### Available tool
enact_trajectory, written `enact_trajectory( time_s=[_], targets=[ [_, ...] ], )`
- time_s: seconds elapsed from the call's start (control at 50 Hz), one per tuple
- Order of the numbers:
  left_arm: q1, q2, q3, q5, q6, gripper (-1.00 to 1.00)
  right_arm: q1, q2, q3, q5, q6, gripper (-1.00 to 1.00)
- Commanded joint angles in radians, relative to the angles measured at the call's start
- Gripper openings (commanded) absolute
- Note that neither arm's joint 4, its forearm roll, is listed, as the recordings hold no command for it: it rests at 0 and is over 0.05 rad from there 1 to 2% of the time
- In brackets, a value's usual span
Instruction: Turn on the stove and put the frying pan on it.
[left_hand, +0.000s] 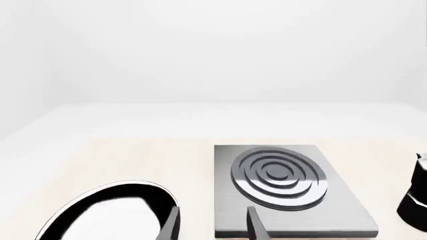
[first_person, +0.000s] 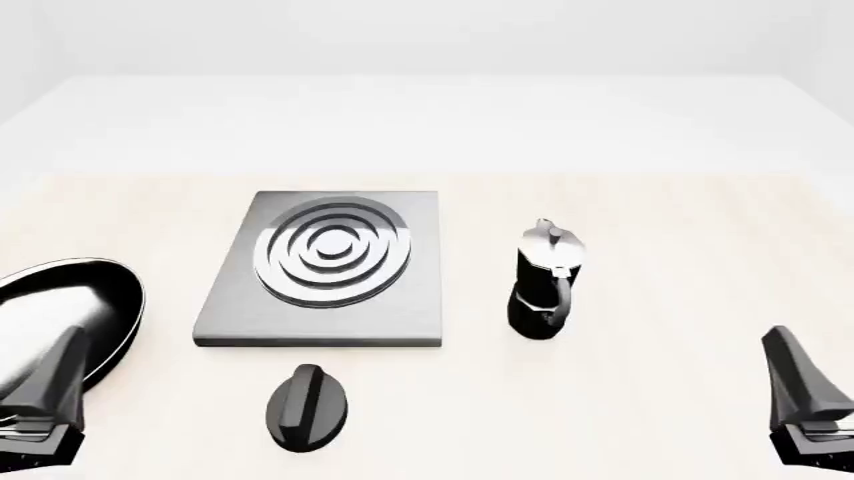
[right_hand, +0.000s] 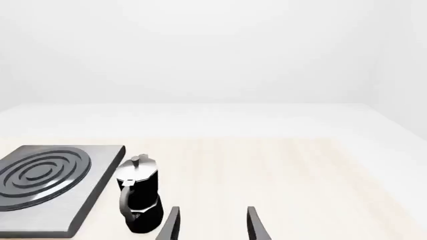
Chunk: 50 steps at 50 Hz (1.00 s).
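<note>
Left wrist view: the left pincer (left_hand: 212, 225) hangs open and empty, its two dark fingers (left_hand: 170, 225) spread above the pale counter (left_hand: 133, 160). The frying pan (left_hand: 107, 212) shows only its glossy black bowl and thin silver rim beside them; the stove (left_hand: 293, 200), a grey slab with raised burner rings, lies just past. The moka pot (left_hand: 417, 200) clips the frame edge.

Front view: the frying pan (first_person: 67, 310) sits at the counter's near left, well apart from the stove (first_person: 327, 270) at centre. The black oval knob (first_person: 308, 405) lies just near of the slab, untouched. The moka pot (first_person: 545, 282) stands upright to the right. The left pincer (first_person: 40, 400) waits by the pan, partly covering it; the right pincer (first_person: 807, 400) waits at near right.

Right wrist view: the right pincer (right_hand: 212, 225) is likewise spread and empty, with the moka pot (right_hand: 139, 200) and the stove (right_hand: 53, 185) off to the left.

The pan looks rigid, probably fairly heavy and slick-surfaced; its handle is not visible in any view, so the rim may be the only hold on offer. No brand, label or lettering is legible anywhere.
</note>
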<state>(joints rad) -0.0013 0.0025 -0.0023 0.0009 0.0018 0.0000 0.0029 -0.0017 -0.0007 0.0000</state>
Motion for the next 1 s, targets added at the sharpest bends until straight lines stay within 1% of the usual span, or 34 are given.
enact_trajectory(
  time_s=[0.02,0.08,0.14,0.16,0.18,0.24,0.26,0.28,0.3,0.34,0.36,0.38,0.4,0.42,0.44,0.46,0.54,0.56,0.6,0.64,0.66,0.7,0.78,0.82,0.84,0.86,0.88,0.9,0.92,0.96,1.0],
  targets=[
    [-0.011,0.002,-0.007,0.011,0.017,1.0,0.0,0.005,-0.003,-0.001,0.0,1.0],
    [-0.027,0.001,-0.029,0.033,0.03,1.0,0.0,0.005,-0.003,-0.001,0.0,1.0],
    [-0.059,-0.001,-0.061,0.082,0.047,1.0,0.0,0.005,-0.003,-0.001,0.0,1.0],
    [-0.082,-0.001,-0.077,0.104,0.039,1.0,0.0,0.005,-0.003,-0.001,0.0,1.0],
    [-0.082,-0.001,-0.077,0.104,0.039,1.0,0.0,0.005,-0.003,-0.001,0.0,1.0],
    [-0.106,-0.002,-0.127,0.166,0.086,1.0,0.0,0.005,-0.003,-0.001,0.0,1.0],
    [-0.106,-0.002,-0.128,0.166,0.086,1.0,0.0,0.005,-0.003,-0.001,0.0,1.0],
    [-0.146,-0.002,-0.155,0.223,0.103,1.0,0.0,0.005,-0.003,-0.001,0.0,1.0],
    [-0.168,-0.002,-0.17,0.251,0.088,1.0,0.0,0.005,-0.003,-0.001,0.0,1.0],
    [-0.2,-0.001,-0.195,0.295,0.111,1.0,0.0,0.005,-0.003,-0.001,0.0,1.0],
    [-0.219,0.001,-0.197,0.323,0.099,1.0,0.0,0.004,-0.003,-0.001,0.0,1.0],
    [-0.219,0.002,-0.197,0.323,0.099,1.0,0.0,0.004,-0.003,-0.001,0.0,1.0],
    [-0.264,0.007,-0.222,0.367,0.065,1.0,0.0,0.004,-0.003,-0.001,0.0,1.0],
    [-0.264,0.007,-0.223,0.368,0.065,1.0,0.0,0.004,-0.003,-0.001,0.0,1.0],
    [-0.275,0.01,-0.234,0.39,0.077,1.0,0.0,0.004,-0.003,-0.001,0.0,1.0],
    [-0.282,0.013,-0.258,0.421,0.065,1.0,0.0,0.004,-0.003,-0.001,0.0,1.0],
    [-0.315,0.044,-0.281,0.455,0.059,1.0,0.0,0.004,-0.003,-0.001,0.0,1.0],
    [-0.337,0.072,-0.286,0.459,0.049,1.0,0.0,0.004,-0.003,-0.001,0.0,1.0],
    [-0.353,0.079,-0.308,0.486,0.07,1.0,0.0,0.005,-0.003,-0.001,0.0,1.0],
    [-0.385,0.108,-0.319,0.495,0.068,1.0,0.0,0.005,-0.003,-0.001,0.0,1.0],
    [-0.395,0.109,-0.332,0.51,0.084,1.0,0.0,0.004,-0.003,-0.001,0.0,1.0],
    [-0.42,0.138,-0.345,0.521,0.067,1.0,0.0,0.004,-0.003,-0.001,0.0,1.0],
    [-0.453,0.182,-0.371,0.541,0.067,1.0,0.0,0.004,-0.003,-0.001,0.0,1.0],
    [-0.472,0.211,-0.371,0.539,0.043,1.0,0.0,0.005,-0.003,-0.001,0.0,1.0],
    [-0.513,0.242,-0.385,0.539,0.008,1.0,0.0,0.004,-0.003,-0.001,0.0,1.0],
    [-0.512,0.257,-0.389,0.54,0.013,1.0,0.0,0.004,-0.003,-0.001,0.0,1.0],
    [-0.507,0.282,-0.386,0.536,-0.002,1.0,0.0,0.005,-0.003,-0.001,-0.001,1.0],
    [-0.507,0.282,-0.386,0.536,-0.002,1.0,0.0,0.004,-0.003,-0.001,0.0,1.0],
    [-0.543,0.314,-0.397,0.528,-0.028,1.0,0.0,0.004,-0.003,-0.001,0.0,1.0],
    [-0.545,0.328,-0.398,0.525,-0.029,1.0,0.0,0.005,-0.003,-0.001,0.0,1.0],
    [-0.571,0.355,-0.391,0.505,-0.021,1.0,0.0,0.004,-0.003,-0.001,0.0,1.0]
  ],
)
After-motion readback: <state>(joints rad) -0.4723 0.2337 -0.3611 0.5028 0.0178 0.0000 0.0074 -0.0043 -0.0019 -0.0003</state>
